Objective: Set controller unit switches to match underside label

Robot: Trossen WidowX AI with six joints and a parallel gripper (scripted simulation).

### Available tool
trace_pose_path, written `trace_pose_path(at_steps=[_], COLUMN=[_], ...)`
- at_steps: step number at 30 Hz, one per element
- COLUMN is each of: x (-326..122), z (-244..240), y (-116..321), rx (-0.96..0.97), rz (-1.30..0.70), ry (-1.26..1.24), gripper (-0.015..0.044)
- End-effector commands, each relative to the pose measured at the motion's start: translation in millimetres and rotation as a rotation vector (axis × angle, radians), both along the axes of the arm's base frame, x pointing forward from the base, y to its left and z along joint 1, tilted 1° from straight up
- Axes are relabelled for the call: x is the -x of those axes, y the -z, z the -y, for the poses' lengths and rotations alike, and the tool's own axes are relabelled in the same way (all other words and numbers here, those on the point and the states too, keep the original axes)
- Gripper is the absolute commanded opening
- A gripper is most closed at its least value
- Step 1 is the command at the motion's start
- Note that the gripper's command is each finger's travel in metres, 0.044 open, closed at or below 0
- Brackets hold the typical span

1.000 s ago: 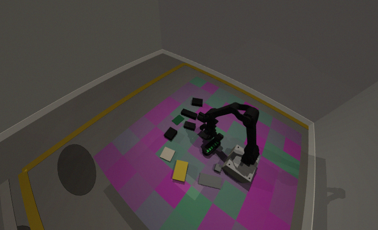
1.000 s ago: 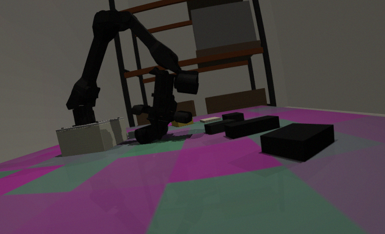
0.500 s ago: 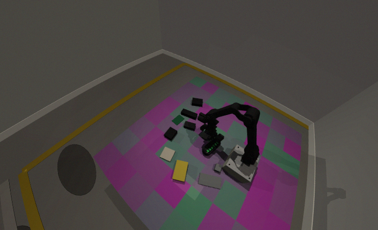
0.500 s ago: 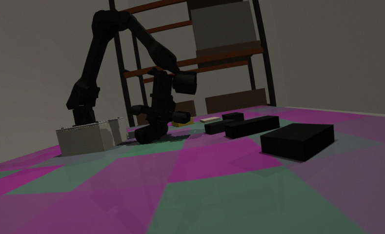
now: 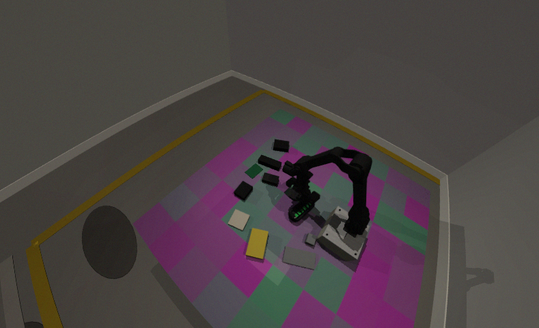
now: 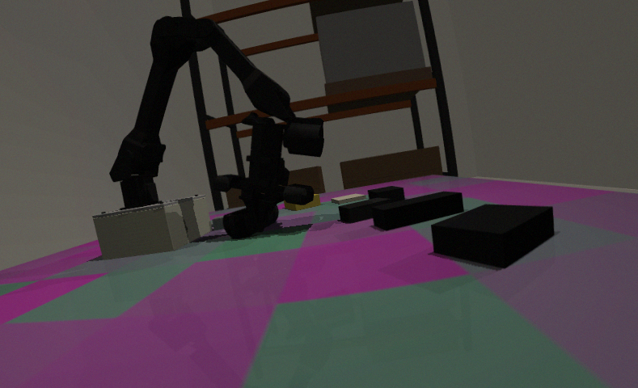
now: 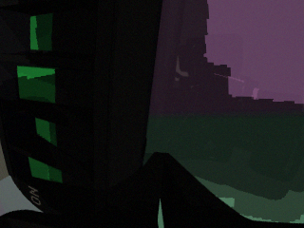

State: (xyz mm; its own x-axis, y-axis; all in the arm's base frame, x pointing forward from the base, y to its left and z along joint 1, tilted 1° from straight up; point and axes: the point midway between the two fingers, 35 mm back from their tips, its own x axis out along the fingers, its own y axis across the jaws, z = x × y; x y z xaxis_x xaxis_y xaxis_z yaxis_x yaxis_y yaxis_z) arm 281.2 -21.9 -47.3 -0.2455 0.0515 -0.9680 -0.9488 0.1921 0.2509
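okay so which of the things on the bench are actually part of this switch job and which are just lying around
Part of the job:
- controller unit with its switches
- end effector, closed

Just lying about:
- yellow block
- cream block
- grey plate
- small grey block
- green piece
- four black blocks

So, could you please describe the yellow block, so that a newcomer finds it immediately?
On the magenta-and-green checkered surface, look beside the arm's pale base. The yellow block lies between a flat grey plate and a cream square. Unlike these neighbours, it is bright yellow.
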Motion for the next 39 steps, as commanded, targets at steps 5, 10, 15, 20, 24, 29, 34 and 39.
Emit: trace_pose_path(at_steps=[5,10,15,20,24,29,34,39], x=[9,15,22,28,33,39,46,33], z=[-3,-4,-6,-7,-8,-9,-10,-7], y=[0,0,1,1,1,2,2,-5], rx=[-0.005,-0.005,-0.005,-0.005,-0.006,-0.006,-0.006,0.001], rz=[-0.005,-0.005,-0.006,-0.006,-0.007,-0.007,-0.008,0.018], ry=[0.001,0.001,0.001,0.001,0.001,0.001,0.001,-0.001], gripper=[0.0000,0.0000,0.0000,0.0000,0.0000,0.0000,0.0000,0.0000])
